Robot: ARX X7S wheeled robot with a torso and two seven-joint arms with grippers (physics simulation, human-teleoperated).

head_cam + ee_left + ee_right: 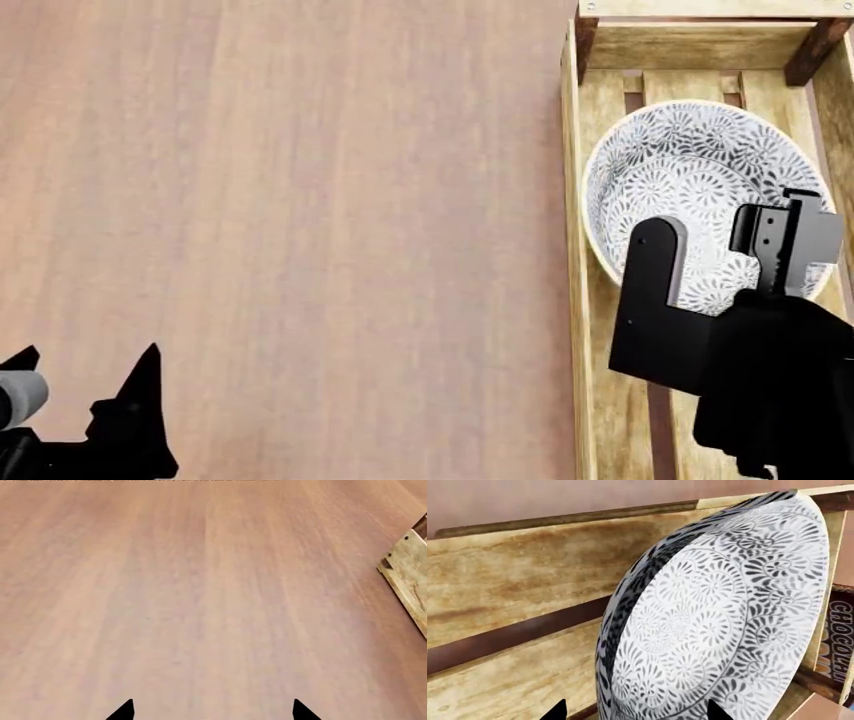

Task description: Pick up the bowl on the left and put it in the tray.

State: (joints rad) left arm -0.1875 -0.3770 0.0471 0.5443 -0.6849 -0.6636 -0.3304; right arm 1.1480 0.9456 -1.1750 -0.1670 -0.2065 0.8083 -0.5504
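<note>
While the bowl [694,190] lay inside the tray [577,300], it rested on the slatted bottom toward the far end, close to the tray's left wall, with its patterned interior facing up in the head view. The right end effector [727,245] stood over the bowl's near rim with its two fingers spread apart; one finger [657,262] covered the near-left part of the rim and the other sat over the interior. Whether either finger touched the bowl could not be determined. In the right wrist view the bowl [720,630] filled most of the picture, with the tray's wooden slats [514,570] behind it and dark lettering of a box [839,640] showing at one edge.

The left end effector [80,375] was low at the near left of the head view, over bare desk [294,200], jaws apart and holding nothing. Its wrist view showed wood grain and a corner of the tray [408,575], well apart from its fingertips [123,711].
</note>
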